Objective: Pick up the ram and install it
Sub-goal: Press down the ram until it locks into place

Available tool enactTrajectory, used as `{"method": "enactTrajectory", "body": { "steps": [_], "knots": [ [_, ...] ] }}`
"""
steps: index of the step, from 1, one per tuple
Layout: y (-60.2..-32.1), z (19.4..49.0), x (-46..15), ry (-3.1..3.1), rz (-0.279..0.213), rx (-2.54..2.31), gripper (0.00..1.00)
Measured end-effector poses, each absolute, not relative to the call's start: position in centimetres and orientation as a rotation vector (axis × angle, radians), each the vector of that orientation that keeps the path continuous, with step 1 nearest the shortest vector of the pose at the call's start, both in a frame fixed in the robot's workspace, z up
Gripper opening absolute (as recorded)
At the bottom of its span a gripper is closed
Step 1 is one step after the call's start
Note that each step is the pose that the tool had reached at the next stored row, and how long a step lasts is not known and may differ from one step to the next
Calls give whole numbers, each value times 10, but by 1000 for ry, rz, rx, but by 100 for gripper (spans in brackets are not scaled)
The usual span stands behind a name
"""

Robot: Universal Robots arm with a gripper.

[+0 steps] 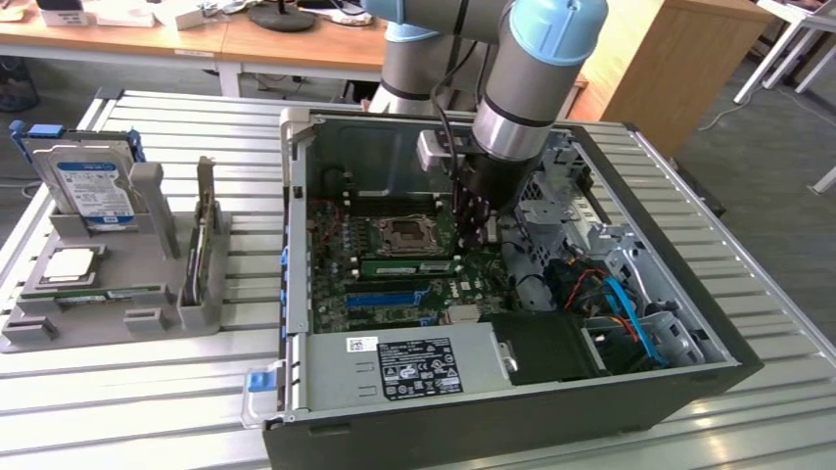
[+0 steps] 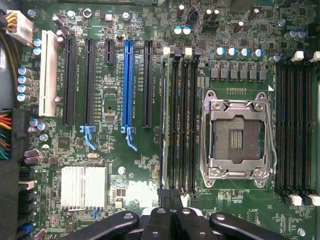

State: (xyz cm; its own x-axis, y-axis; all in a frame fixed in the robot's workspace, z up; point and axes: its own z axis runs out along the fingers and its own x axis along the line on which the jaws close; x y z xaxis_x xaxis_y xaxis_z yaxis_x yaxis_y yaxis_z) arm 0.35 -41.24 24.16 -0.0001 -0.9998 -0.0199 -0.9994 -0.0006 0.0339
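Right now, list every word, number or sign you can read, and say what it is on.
No text can be read.
Power supply label: white print on black, too small to read.
White sticker beside it: dark marks, unreadable.
Hard drive label: print too small to read.
Board print by the blue slot: too small to read.

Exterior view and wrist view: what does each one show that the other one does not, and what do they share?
Exterior view: the arm, the whole case, and a hard drive in a grey holder at its left. Wrist view: the white slot and rows of small capacitors. Both: the shut tool, the CPU socket and the ram beside it.
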Motion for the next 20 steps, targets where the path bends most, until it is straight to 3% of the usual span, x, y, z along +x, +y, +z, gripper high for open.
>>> {"method": "enactTrajectory", "body": {
  "steps": [20],
  "knots": [
    [-412,242,-28,-2216,-55,2216,11]
  ]
}}
